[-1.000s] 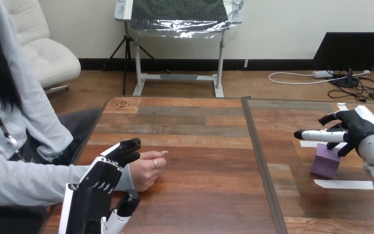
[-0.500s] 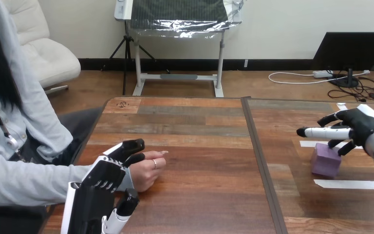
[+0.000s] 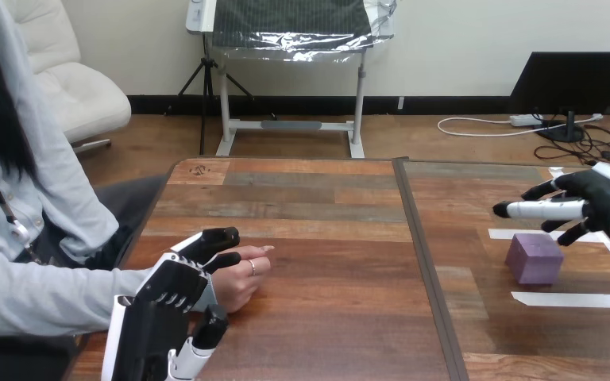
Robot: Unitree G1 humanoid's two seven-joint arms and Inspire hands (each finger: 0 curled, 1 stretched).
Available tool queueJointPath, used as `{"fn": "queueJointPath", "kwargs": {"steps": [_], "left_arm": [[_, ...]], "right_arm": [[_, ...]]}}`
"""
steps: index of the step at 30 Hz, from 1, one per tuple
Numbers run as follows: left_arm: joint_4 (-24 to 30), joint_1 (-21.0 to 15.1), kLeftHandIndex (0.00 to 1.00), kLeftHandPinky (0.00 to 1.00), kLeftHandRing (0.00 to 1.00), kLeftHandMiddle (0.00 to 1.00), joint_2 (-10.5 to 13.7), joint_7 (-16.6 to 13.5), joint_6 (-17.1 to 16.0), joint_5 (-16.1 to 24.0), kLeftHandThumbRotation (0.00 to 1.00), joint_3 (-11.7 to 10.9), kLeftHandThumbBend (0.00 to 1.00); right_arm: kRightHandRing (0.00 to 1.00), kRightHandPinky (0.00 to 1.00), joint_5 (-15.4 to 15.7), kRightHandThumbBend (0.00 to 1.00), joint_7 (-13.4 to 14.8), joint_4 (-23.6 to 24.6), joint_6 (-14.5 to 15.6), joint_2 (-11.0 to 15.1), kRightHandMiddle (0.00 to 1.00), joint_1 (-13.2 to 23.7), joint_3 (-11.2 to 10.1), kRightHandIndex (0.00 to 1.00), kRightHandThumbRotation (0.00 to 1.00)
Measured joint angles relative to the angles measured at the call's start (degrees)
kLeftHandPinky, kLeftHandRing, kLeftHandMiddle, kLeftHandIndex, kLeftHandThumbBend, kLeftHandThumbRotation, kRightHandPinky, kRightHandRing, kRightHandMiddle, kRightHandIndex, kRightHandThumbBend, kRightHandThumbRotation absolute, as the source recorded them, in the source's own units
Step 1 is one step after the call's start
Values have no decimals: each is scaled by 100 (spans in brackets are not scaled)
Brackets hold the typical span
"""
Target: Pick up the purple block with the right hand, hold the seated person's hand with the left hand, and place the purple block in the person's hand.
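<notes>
S1: Moved since 1 s ago, L to R: our left hand (image 3: 167,298) barely, its fingers crept a bit further fwd over the person's hand (image 3: 238,279). Our right hand (image 3: 600,198) went up & to the right, off the purple block (image 3: 534,259), so we now see the whole block.

S2: Left hand state now?

S1: Released, as far as we see. Fingers near straight, reaching across the person's wrist from above, not curled round it. Thumb stands on the near side, apart from it. Whether the fingers touch the wrist, we can't tell.

S2: And the person's hand?

S1: Rests on the table (image 3: 326,238) near its left edge, loosely closed, one finger pointing right.

S2: Next thing to the right?

S1: Dark seam (image 3: 422,254) running front to back, splitting the tabletop in two.

S2: Where's the block?

S1: Right of the seam, flat on the table, between two white tape strips. Far strip (image 3: 508,234) lies just behind it, near strip (image 3: 572,300) is apart from it.

S2: Right hand?

S1: Hovers above & to the right of the block, apart from it. Also released: fingers spread & straight, pointing left, grasping nothing.
</notes>
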State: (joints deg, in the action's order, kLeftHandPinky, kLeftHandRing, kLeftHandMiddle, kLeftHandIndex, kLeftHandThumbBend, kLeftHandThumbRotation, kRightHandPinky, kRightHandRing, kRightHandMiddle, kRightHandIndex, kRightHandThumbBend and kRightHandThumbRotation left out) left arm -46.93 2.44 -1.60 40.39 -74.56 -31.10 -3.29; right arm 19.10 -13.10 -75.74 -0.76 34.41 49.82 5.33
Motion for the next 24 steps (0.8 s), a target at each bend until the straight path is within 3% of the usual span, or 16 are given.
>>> {"fn": "queueJointPath", "kwargs": {"steps": [24], "left_arm": [[-80,-33,69,67,75,74,-59,20,0,20,58,-206,77]], "right_arm": [[66,54,-118,77,-465,680,215,362,72,192,7,71,25]]}}
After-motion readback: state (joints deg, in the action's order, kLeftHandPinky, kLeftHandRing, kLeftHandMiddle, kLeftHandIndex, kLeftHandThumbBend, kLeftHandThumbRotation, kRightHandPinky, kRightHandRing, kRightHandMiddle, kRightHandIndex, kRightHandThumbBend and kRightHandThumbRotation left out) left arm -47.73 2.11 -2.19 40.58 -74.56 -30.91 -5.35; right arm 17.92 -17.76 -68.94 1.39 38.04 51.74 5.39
